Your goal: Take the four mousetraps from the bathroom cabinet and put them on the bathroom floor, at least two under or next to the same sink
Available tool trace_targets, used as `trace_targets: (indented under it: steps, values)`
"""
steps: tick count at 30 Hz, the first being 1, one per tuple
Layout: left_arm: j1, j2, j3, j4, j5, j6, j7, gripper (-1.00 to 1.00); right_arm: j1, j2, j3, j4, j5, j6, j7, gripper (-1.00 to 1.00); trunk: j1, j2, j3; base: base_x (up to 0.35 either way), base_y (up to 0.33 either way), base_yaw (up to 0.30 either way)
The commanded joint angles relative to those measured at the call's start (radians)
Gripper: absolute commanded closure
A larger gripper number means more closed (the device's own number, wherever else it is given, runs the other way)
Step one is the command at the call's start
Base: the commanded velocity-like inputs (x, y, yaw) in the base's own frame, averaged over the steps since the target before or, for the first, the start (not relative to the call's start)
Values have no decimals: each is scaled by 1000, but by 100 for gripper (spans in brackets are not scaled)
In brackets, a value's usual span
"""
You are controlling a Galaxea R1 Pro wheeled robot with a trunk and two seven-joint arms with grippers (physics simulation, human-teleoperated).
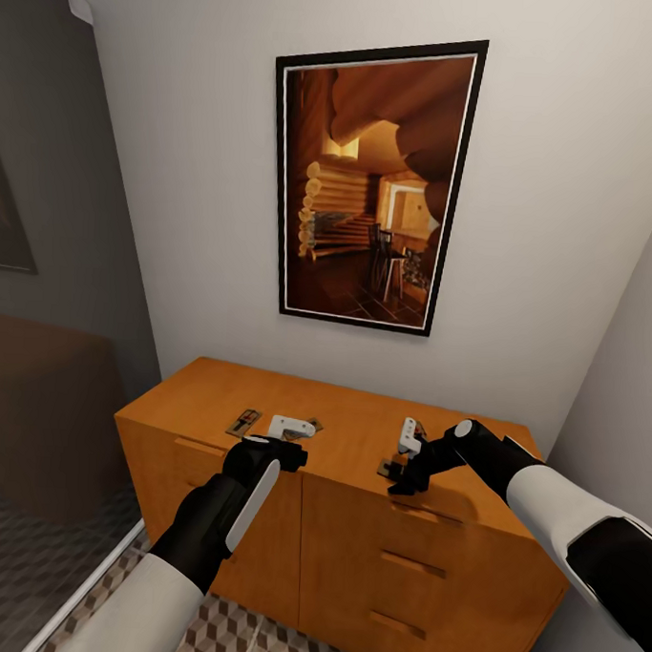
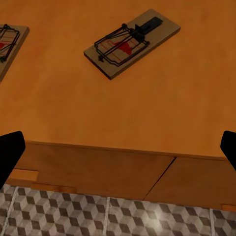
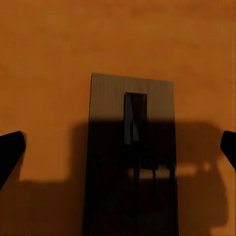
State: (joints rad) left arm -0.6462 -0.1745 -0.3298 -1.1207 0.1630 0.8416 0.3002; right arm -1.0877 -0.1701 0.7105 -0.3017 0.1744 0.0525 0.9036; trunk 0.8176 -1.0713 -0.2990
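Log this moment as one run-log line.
left gripper: open, above cabinet front edge | right gripper: open, over mousetrap | nothing held | floor placement: not yet done

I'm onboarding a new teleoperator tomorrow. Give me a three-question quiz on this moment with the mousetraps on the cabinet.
1. True or false: the right hand is already shut on a mousetrap.
2. In the left wrist view, how many mousetraps lie on the cabinet top?
3. The trap below the right hand lies: A) between its open fingers, B) on the floor tiles, C) in a drawer.

Key
1. False: both fingertips stand wide apart, with the trap flat on the wood.
2. Two: one whole, one cut by the picture's edge.
3. A.
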Motion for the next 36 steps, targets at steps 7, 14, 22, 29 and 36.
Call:
trace_targets:
  steps: [7,14,22,29,36]
  values:
    - [-1,0,-2,-1,10,3,10,-100,5,0,3,-2,14,6,4,-100,12,-22,-11,0,0,0]
    - [-1,0,-2,-1,10,3,10,-100,5,0,3,-2,14,6,4,-100,12,-22,-11,0,0,0]
    - [-1,0,-2,-1,10,4,10,-100,5,0,3,-2,14,6,4,-100,12,-22,-11,0,0,0]
    - [-1,0,-2,-1,10,3,9,-100,5,0,3,-2,14,6,4,-100,12,-22,-11,0,0,0]
    - [-1,0,-2,-1,10,3,10,-100,5,0,3,-2,14,-10,4,100,12,-22,-11,0,0,0]
